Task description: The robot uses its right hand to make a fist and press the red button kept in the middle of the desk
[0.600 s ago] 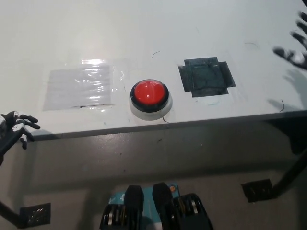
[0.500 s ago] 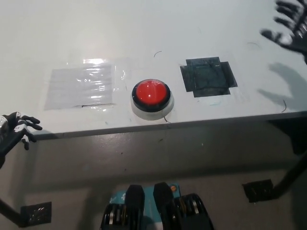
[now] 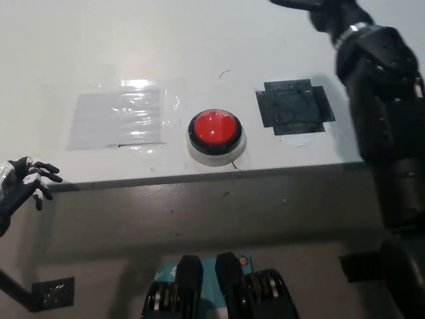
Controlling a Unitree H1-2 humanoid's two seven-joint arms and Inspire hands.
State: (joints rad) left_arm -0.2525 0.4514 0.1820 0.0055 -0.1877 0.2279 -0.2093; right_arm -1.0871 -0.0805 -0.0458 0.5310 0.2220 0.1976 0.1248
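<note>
Button first: the red button sits on its black ring and pale base in the middle of our desk, close to the near edge, with nothing touching it. Half a second ago our right hand hung spread-fingered at the right edge of the view; now the black arm has swung in and reaches up along the right side, and the hand has climbed to the top margin, mostly cropped out. We cannot tell whether its fingers have curled into a fist. By our reckoning the arm is raised over the desk, beyond the button and to its right, so the press is not yet made; the hand has to come back toward us and down onto the red dome.

Just right of the button lies a dark tape patch, just left of the arm, and to the left a clear plastic sheet is stuck flat and catching glare. Our left hand rests off the desk at the lower left, fingers loosely spread and holding nothing. Below the desk edge we see grey floor and a black desk foot.
</note>
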